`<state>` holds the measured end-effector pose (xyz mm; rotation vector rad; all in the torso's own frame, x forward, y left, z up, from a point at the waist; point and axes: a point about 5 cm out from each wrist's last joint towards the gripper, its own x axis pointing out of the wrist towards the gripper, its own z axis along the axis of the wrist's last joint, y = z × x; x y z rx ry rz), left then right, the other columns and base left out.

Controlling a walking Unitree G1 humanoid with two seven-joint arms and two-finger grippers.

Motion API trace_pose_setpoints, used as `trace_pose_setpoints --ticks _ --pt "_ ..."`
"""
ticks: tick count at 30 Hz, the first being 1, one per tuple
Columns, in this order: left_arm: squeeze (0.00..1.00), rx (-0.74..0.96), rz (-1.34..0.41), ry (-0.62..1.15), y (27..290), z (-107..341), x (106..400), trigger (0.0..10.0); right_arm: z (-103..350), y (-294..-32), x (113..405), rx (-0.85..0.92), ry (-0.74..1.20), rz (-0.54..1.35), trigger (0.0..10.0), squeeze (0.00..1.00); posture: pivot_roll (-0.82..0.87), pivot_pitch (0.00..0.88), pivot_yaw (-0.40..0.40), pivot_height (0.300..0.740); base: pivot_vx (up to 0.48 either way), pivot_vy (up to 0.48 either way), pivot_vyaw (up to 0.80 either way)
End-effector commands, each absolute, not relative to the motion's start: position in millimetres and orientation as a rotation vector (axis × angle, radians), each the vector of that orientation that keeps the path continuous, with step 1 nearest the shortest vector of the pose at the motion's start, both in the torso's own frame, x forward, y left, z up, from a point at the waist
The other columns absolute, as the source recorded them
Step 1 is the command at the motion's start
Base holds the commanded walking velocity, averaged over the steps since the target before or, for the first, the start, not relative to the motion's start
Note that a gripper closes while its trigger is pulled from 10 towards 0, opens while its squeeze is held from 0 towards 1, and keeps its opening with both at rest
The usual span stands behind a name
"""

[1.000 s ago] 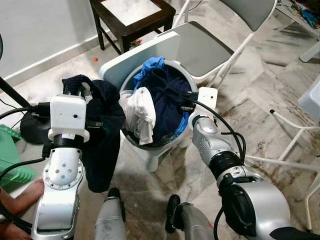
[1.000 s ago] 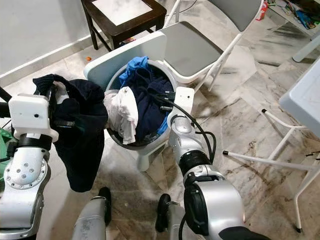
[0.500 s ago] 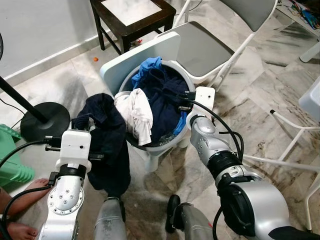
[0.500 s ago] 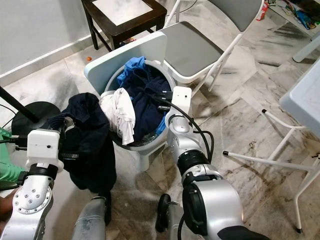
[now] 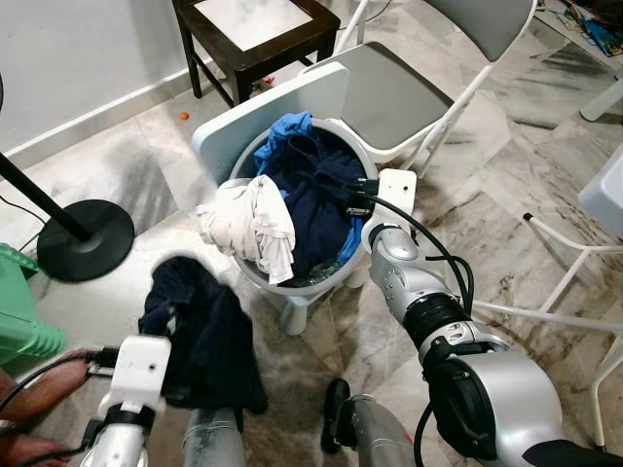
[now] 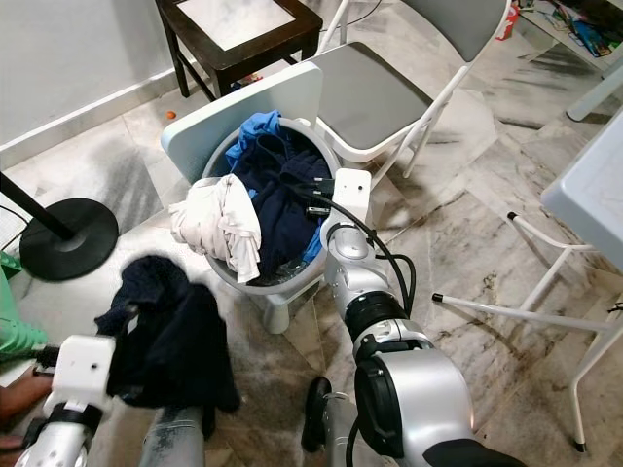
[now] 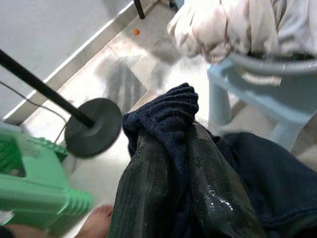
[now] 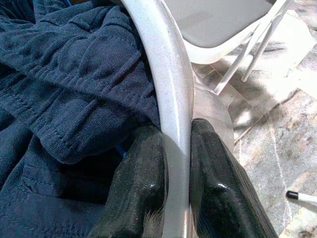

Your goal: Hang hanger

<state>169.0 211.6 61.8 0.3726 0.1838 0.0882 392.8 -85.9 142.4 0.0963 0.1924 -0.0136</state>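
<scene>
A dark navy garment (image 5: pixel 200 331) hangs bunched low at my front left, apart from the basket. My left gripper (image 7: pixel 168 134) is shut on it, a ribbed fold of the cloth pinched between the black fingers (image 7: pixel 143 183). A grey laundry basket (image 5: pixel 292 284) stands on a light blue plastic stool, full of navy and blue clothes (image 5: pixel 313 180). A white garment (image 5: pixel 255 222) spills over its left rim. My right gripper (image 8: pixel 173 136) is shut on the basket's right rim (image 8: pixel 166 84), one finger inside and one outside.
A white folding chair (image 5: pixel 399 88) stands right behind the basket, and a dark wooden stool (image 5: pixel 255 29) beyond it. A black stand base (image 5: pixel 83 238) and a green plastic stool (image 5: pixel 15 316) are at the left. A person's foot (image 5: pixel 44 389) is near my left arm. White frame legs (image 5: pixel 569 258) lie at the right.
My left arm has dropped low and drawn back toward me, carrying the navy garment away from the basket. The white garment now hangs free over the rim. The right arm has not moved.
</scene>
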Motion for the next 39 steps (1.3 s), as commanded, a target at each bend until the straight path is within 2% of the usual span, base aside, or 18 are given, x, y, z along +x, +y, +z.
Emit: trace_pose_setpoints --ticks 1,5,13,20,24,30,34,39 --pt "0.0 0.396 0.103 0.206 217 55 156 10.0 134 -89 390 0.089 0.225 -0.025 10.0 0.0 0.24 0.328 -0.103 0.74 0.0 0.0 0.0" --pt "0.0 0.401 0.105 0.233 221 41 154 10.0 130 -85 389 0.086 0.247 -0.002 10.0 0.0 0.24 0.328 -0.104 0.74 0.0 0.0 0.0" --pt "0.0 0.386 0.147 0.146 229 43 192 10.0 133 -66 386 0.073 0.251 0.139 10.0 0.0 0.23 0.319 -0.109 0.74 0.0 0.0 0.0" --pt "0.0 0.367 0.078 0.018 205 75 213 10.0 140 -65 385 0.105 0.215 0.197 10.0 0.0 0.22 0.309 -0.097 0.74 0.0 0.0 0.0" --pt "0.0 0.36 0.057 -0.002 195 82 216 10.0 145 -64 387 0.192 0.238 0.184 10.0 0.0 0.21 0.307 -0.083 0.74 0.0 0.0 0.0" --pt "0.0 0.359 0.055 -0.004 195 88 218 10.0 152 -59 390 0.338 0.306 0.163 10.0 0.0 0.22 0.307 -0.082 0.74 0.0 0.0 0.0" --pt "0.0 0.355 0.068 0.003 197 90 218 10.0 149 -57 389 0.501 0.41 0.13 10.0 0.0 0.23 0.303 -0.086 0.74 0.0 0.0 0.0" --pt "0.0 0.347 0.079 0.013 198 91 217 10.0 143 -71 391 0.611 0.481 0.012 10.0 0.0 0.23 0.3 -0.093 0.74 0.0 0.0 0.0"
